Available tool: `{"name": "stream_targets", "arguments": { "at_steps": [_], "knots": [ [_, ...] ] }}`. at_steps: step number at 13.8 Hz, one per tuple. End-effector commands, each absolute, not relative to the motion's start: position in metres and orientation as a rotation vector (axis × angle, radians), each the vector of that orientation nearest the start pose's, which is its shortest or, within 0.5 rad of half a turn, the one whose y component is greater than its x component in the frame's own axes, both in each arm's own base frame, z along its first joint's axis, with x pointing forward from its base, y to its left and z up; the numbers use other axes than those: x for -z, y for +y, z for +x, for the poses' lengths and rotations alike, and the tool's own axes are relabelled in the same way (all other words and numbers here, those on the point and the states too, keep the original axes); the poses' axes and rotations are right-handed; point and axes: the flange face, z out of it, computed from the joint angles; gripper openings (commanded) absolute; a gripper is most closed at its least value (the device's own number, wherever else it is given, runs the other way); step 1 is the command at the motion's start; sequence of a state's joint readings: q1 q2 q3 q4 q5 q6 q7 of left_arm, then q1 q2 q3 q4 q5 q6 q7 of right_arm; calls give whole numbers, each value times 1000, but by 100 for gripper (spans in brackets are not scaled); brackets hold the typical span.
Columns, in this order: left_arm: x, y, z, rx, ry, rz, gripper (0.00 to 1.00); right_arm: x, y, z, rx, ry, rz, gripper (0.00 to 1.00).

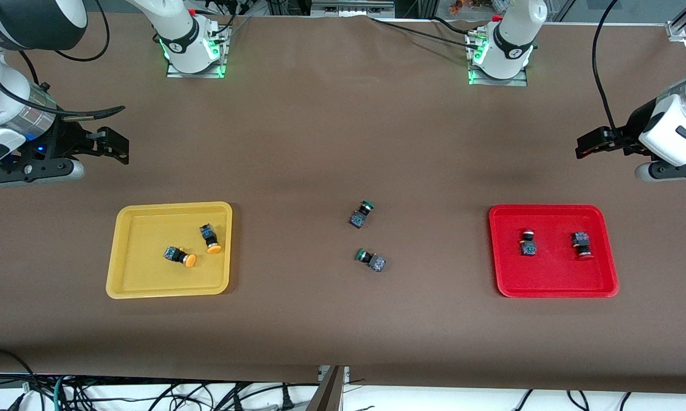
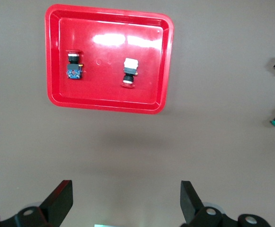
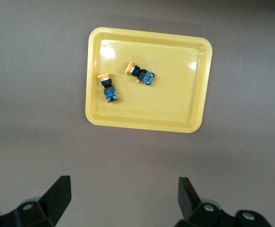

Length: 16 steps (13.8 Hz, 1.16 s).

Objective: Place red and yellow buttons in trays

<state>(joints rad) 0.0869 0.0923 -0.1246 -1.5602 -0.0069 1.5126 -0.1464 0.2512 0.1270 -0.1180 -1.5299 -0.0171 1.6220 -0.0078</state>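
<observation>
While both arms wait, two yellow-capped push-button switches [image 1: 180, 256] [image 1: 209, 238] lie on their sides in the shallow yellow plastic tray [image 1: 120, 251], caps toward four and five o'clock. Two red-capped push-button switches [image 1: 528, 242] [image 1: 581, 245] lie in the shallow red plastic tray [image 1: 554, 288], long axes twelve-to-six. Two green-capped switches [image 1: 370, 260] [image 1: 362, 214] lie between the trays. Farthest, the right gripper [image 1: 100, 145] and left gripper [image 1: 597, 144] hover released, holding nothing, each over the bare brown table [image 1: 343, 131].

No readable text, label or number anywhere in view
</observation>
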Motion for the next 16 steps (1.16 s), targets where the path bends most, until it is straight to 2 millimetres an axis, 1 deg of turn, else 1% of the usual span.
{"name": "stream_targets", "arguments": {
  "at_steps": [1, 3, 5, 7, 16],
  "knots": [
    [-580, -25, 579, -189, -153, -3150, 100, -582, 84, 592, -33, -218, -3155, 100],
    [-583, -29, 587, -179, -143, -3154, 100, -582, 85, 592, -33, -220, -3155, 99],
    [-584, -19, 589, -172, -167, -3157, 100, -582, 85, 592, -33, -220, -3155, 99],
    [-578, -14, 592, -190, -182, -3159, 100, -581, 85, 592, -35, -220, -3155, 100],
    [-578, -18, 592, -189, -172, -3155, 100, -581, 85, 593, -33, -218, -3155, 100]
  ]
}}
